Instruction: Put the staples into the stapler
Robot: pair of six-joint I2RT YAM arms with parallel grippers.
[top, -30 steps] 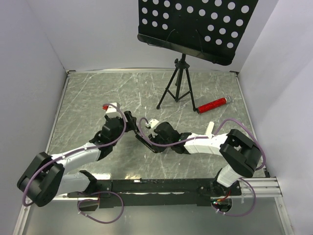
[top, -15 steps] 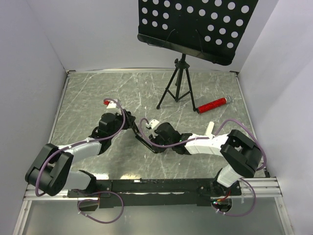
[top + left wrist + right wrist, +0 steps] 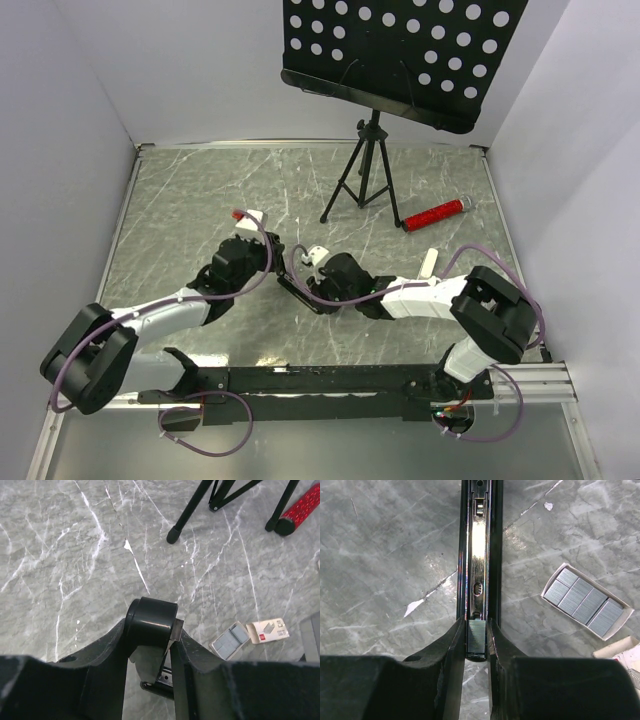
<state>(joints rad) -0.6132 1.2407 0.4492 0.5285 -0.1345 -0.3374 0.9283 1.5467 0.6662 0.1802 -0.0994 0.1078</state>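
The black stapler [image 3: 300, 292] lies open mid-table between both arms. In the right wrist view its shiny channel [image 3: 478, 545] runs away from me. The staples [image 3: 477, 636], a short grey strip, sit at the channel's near end, and my right gripper [image 3: 476, 625] is shut on the channel around them, fingers tight on both sides. In the left wrist view my left gripper [image 3: 152, 630] is closed around the rounded black end of the stapler's raised top arm [image 3: 150, 622], both fingers touching it. From above, the left gripper [image 3: 268, 255] and the right gripper [image 3: 318, 285] meet at the stapler.
A small tray of spare staple strips [image 3: 582, 601] and a tan-and-white box [image 3: 269, 630] lie just right of the stapler. A music stand's tripod [image 3: 365, 180] and a red tube [image 3: 433, 214] stand farther back.
My left gripper swung right onto the stapler's top arm and its jaws narrowed around it. The right gripper kept its hold and barely moved.
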